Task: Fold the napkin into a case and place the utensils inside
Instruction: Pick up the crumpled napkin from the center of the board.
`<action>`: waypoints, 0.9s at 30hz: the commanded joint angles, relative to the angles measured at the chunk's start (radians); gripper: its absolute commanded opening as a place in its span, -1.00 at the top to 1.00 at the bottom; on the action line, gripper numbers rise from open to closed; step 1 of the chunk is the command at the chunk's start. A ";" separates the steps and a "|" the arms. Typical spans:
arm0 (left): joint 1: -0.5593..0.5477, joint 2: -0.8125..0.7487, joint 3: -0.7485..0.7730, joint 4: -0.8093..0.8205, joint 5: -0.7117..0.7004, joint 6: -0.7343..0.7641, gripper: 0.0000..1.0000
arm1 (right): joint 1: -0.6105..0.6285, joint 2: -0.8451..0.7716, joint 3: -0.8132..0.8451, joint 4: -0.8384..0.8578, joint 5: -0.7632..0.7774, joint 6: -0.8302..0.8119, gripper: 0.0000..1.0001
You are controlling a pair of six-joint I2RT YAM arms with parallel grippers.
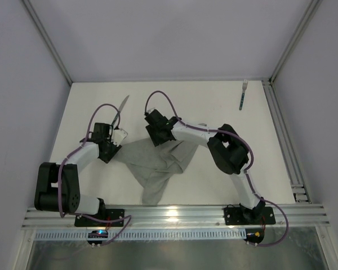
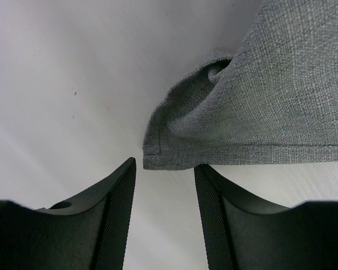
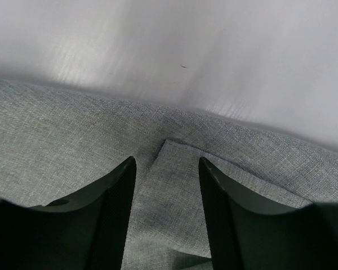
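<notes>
The grey napkin (image 1: 159, 163) lies crumpled and partly folded over itself at the table's middle, with no case shape. My left gripper (image 1: 119, 140) is open at its left corner. In the left wrist view that hemmed corner (image 2: 158, 154) lies just beyond the fingertips of the left gripper (image 2: 164, 169), not between them. My right gripper (image 1: 159, 140) is open over the napkin's far edge; in the right wrist view the gripper (image 3: 166, 166) has a folded-over flap (image 3: 174, 185) between its fingers. The knife (image 1: 121, 107) lies behind the left gripper. The fork (image 1: 243, 94) lies far right.
A metal rail (image 1: 284, 135) runs along the table's right edge. The frame's uprights (image 1: 48, 42) stand at the back corners. White tabletop (image 1: 214, 107) shows between the napkin and the fork.
</notes>
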 commanded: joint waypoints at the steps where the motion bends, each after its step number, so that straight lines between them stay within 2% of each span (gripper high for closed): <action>1: 0.004 -0.026 -0.024 0.064 -0.016 0.014 0.10 | 0.007 0.021 0.046 -0.016 0.088 0.019 -0.01; 5: 0.004 -0.048 -0.042 0.097 -0.048 0.014 0.29 | 0.005 0.029 0.037 -0.036 0.140 0.013 0.20; 8: 0.004 -0.053 -0.047 0.111 -0.057 0.010 0.55 | 0.005 0.015 0.026 -0.036 0.153 0.014 0.43; 9: 0.004 -0.054 -0.048 0.114 -0.059 0.007 0.65 | 0.007 0.007 0.022 -0.033 0.156 0.014 0.61; 11: 0.004 -0.056 -0.048 0.120 -0.068 -0.004 0.91 | 0.005 -0.016 0.011 -0.023 0.165 0.016 0.80; 12: 0.004 -0.056 -0.050 0.126 -0.073 -0.010 1.00 | 0.007 -0.025 0.008 -0.020 0.168 0.016 0.88; 13: 0.004 -0.056 -0.050 0.146 -0.074 -0.016 1.00 | 0.007 -0.045 0.005 -0.017 0.174 0.016 0.94; 17: 0.004 -0.056 -0.048 0.168 -0.030 -0.047 1.00 | 0.007 -0.112 0.000 -0.011 0.165 0.010 0.94; 20: 0.004 -0.074 -0.034 0.125 0.034 -0.049 1.00 | 0.007 -0.163 -0.020 0.009 0.150 -0.001 0.94; 21: 0.004 -0.079 -0.033 0.111 0.062 -0.044 0.78 | 0.007 -0.202 -0.027 0.012 0.139 -0.002 0.94; 24: 0.004 -0.091 -0.010 0.056 0.070 -0.032 0.33 | 0.007 -0.288 -0.058 0.023 0.136 -0.002 0.94; 27: 0.011 -0.106 0.022 -0.014 0.132 -0.041 0.11 | 0.004 -0.388 -0.118 0.042 0.142 0.001 0.94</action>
